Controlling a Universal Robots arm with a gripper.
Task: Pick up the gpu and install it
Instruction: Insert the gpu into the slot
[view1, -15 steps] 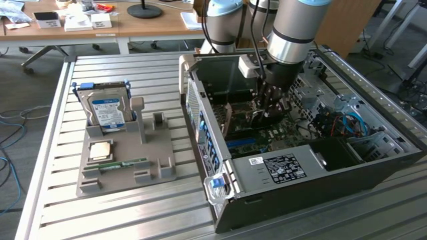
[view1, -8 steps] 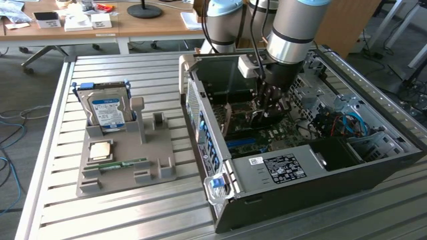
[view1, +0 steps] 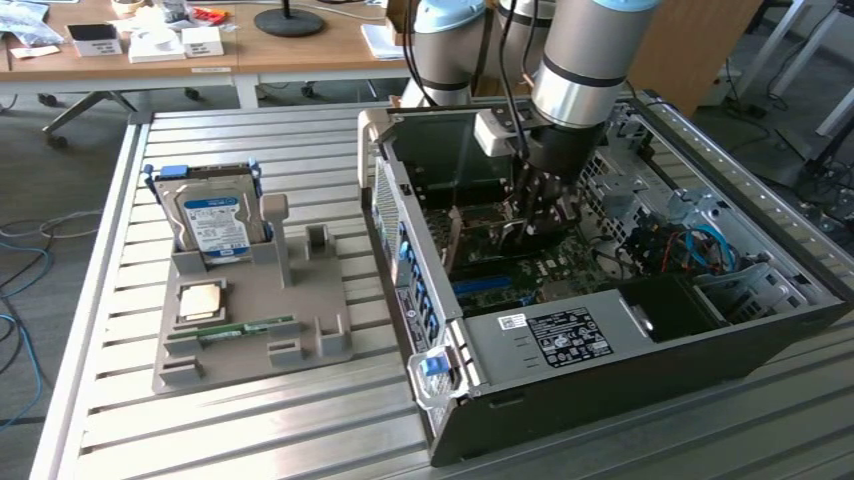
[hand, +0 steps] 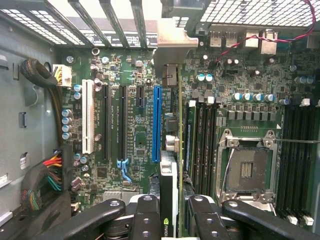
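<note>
My gripper (view1: 545, 215) reaches down inside the open computer case (view1: 601, 345), over the motherboard. In the wrist view the gripper (hand: 172, 220) is shut on the gpu (hand: 170, 150), which I see edge-on between the two black fingers (hand: 145, 220). Its silver end bracket (hand: 172, 47) sits up against the case's rear slot openings. The card's edge runs just beside the long blue slot (hand: 156, 125), between that slot and the black memory slots (hand: 202, 140). I cannot tell whether the card touches the slot.
On the slatted table, a grey fixture (view1: 247, 345) holds a silver hard drive (view1: 214, 220) with a blue label, a green memory stick (view1: 247, 327) and a square chip (view1: 200, 300). Cable bundles (hand: 45, 175) and the CPU socket (hand: 247, 170) flank the card.
</note>
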